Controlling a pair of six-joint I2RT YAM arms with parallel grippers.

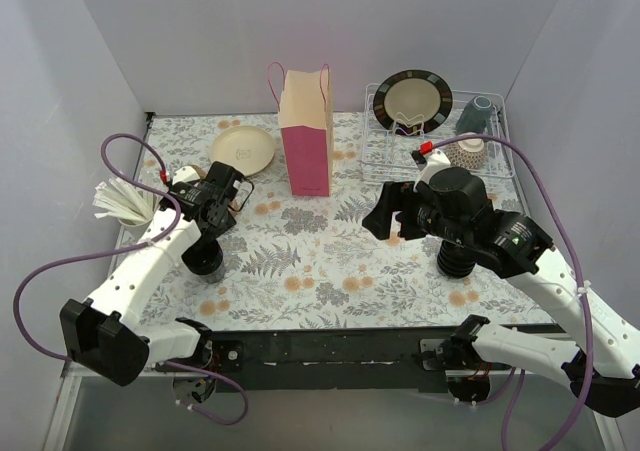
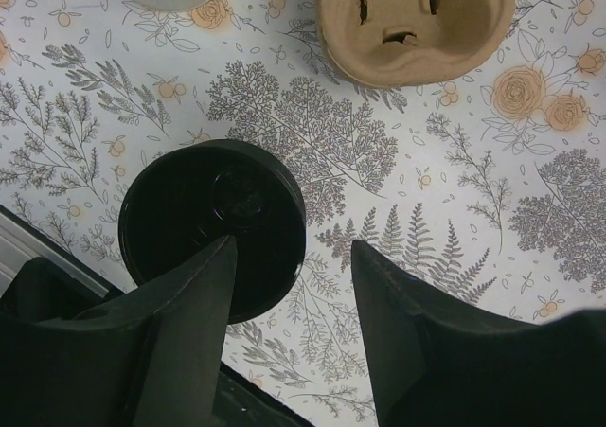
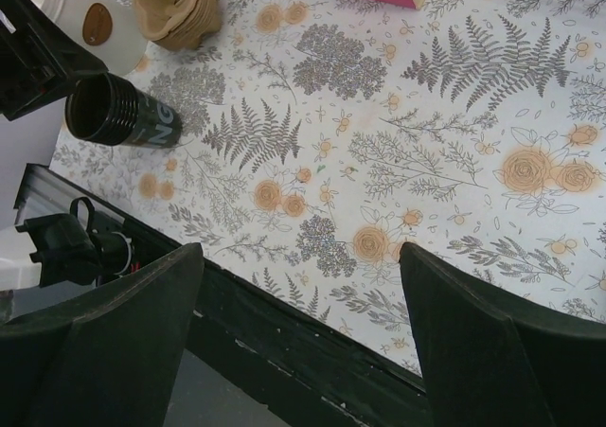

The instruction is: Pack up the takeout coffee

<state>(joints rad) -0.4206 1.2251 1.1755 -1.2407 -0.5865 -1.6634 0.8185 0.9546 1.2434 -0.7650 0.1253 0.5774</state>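
The table carries a tall pink bag, standing upright at its far middle. This is presumably where the coffee is to go.

The left arm is much the nearer. Its left fingers hang over the coffee, which stands upright on the table near the left front corner, at about 7 o'clock from the bag in the top view. The cup's long axis runs straight up, so its round black lid faces the wrist camera. The left fingers are parted and grasp nothing.

The relation that matters is the offset. In the left wrist view the cup sits at about 9 o'clock from the gap. One finger overlaps the lid, and only the lid's right rim reaches into the opening. Judged from this, the fingers need to shift towards 9 o'clock so that they straddle the cup before they clench. Otherwise one finger is likely to land on the lid or tip the cup.

The right fingers are spread wide and hold nothing. They hover over bare cloth, well apart from the cup, which shows at 10 o'clock in that view.

A cardboard carrier lies at 1 o'clock from the cup, apart from it.
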